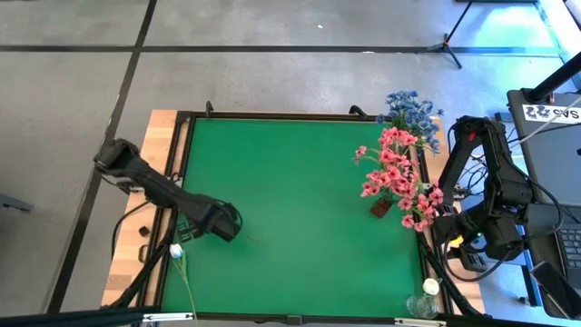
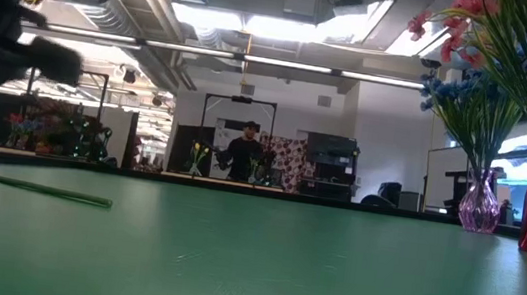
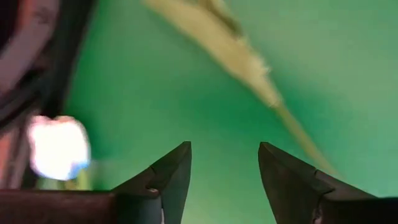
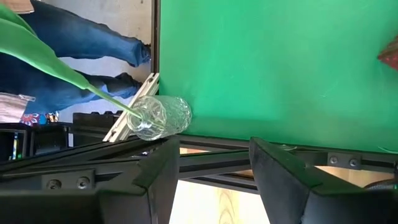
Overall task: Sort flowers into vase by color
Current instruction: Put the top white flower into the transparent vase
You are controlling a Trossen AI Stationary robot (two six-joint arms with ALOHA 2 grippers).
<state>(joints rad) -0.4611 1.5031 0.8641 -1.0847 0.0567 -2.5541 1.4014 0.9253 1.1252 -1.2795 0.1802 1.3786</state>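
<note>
Open-jawed, the left claw (image 3: 224, 171) is hovering over a flower's thin stem on the green bench (image 1: 300, 200); straddling it squarely before closing looks wisest.

A green table mat (image 1: 300, 209) in a black frame (image 1: 272, 115) — a person (image 2: 242, 152) stands far behind, monitor (image 1: 554, 109) at right.

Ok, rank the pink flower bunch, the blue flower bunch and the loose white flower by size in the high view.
1. pink flower bunch, the widest spread.
2. blue flower bunch, a smaller cluster, partly overlapped by the pink.
3. white flower, a small bud on a thin stem.
</note>
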